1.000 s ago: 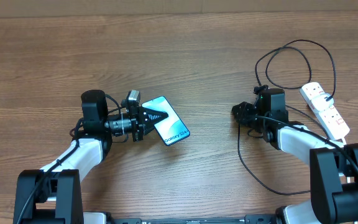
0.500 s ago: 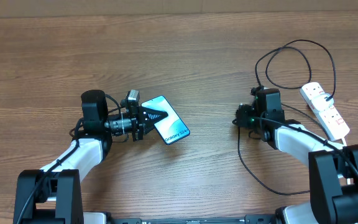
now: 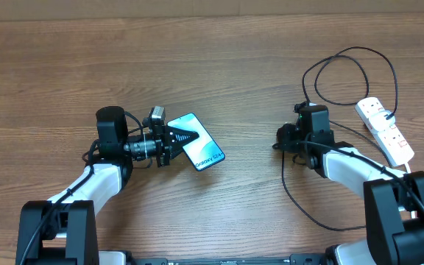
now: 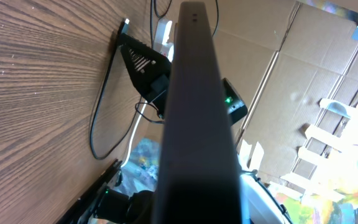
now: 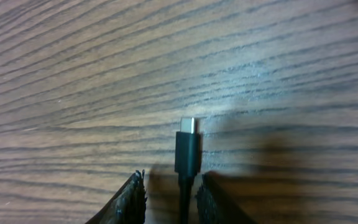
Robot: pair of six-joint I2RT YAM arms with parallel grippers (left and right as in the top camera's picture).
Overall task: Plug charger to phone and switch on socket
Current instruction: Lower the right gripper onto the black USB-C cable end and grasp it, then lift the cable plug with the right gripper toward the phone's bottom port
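Pinching the one phone (image 3: 203, 145) by its end, the left gripper (image 3: 174, 138) is pressed together and holds it screen-up over the bench (image 3: 212, 59). The right gripper (image 3: 280, 137), second of two, straddles the single charger (image 5: 188, 149) just behind its connector, tip poking forward, just above the wood. Its cable loops back to the one power strip (image 3: 386, 131) at the far right. Since a second ago the right gripper has turned slightly; the left has stayed put. Wood-grain bench; cardboard boxes (image 4: 303, 74) beyond.
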